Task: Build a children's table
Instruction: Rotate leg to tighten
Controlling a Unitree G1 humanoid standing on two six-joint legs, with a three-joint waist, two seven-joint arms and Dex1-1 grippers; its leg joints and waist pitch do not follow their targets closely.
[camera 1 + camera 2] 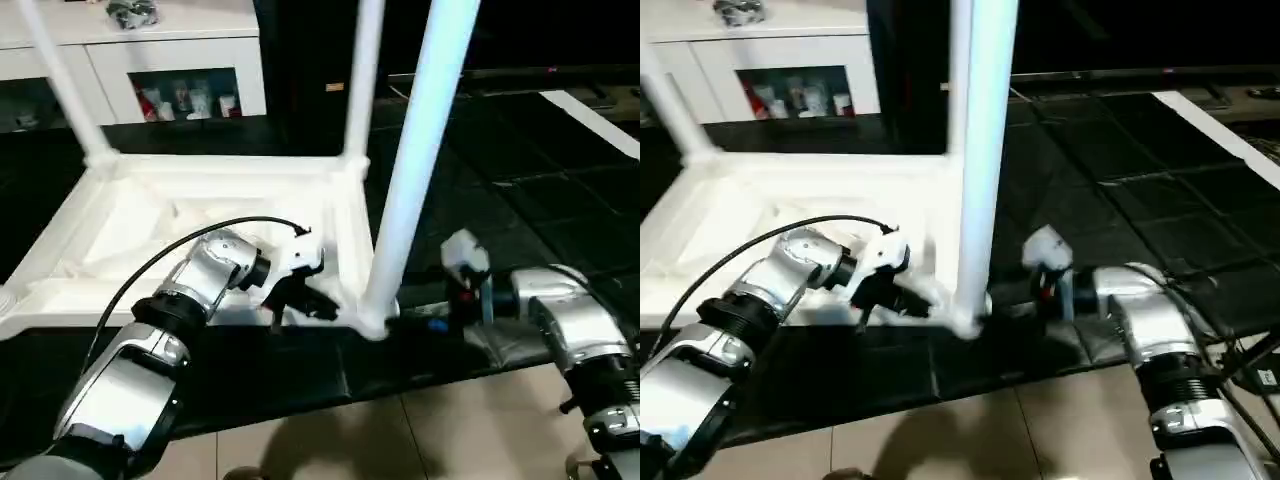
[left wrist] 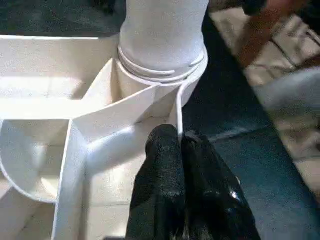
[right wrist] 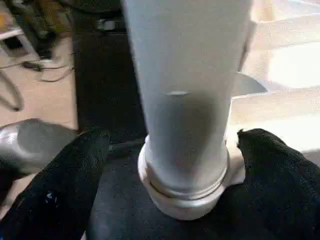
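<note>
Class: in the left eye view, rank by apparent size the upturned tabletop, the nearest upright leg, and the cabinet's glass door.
1. tabletop
2. nearest leg, enlarged by nearness
3. glass door, far off, so truly uncertain

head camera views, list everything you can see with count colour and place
tabletop: one, white, upside down on the dark mat, ribbed underside up
legs: three, white, standing in corner sockets; near right, far right, far left
mat: one, black, under the tabletop
floor: beige tiles, nearest the camera
cabinet: one, white with glass doors, behind the tabletop, small items inside
left gripper: one, black fingers shut, resting on the tabletop's near rim beside the near right leg
right gripper: one, black fingers open on either side of the near right leg's base, apart from it
forearms: two, silver; left, right
</note>
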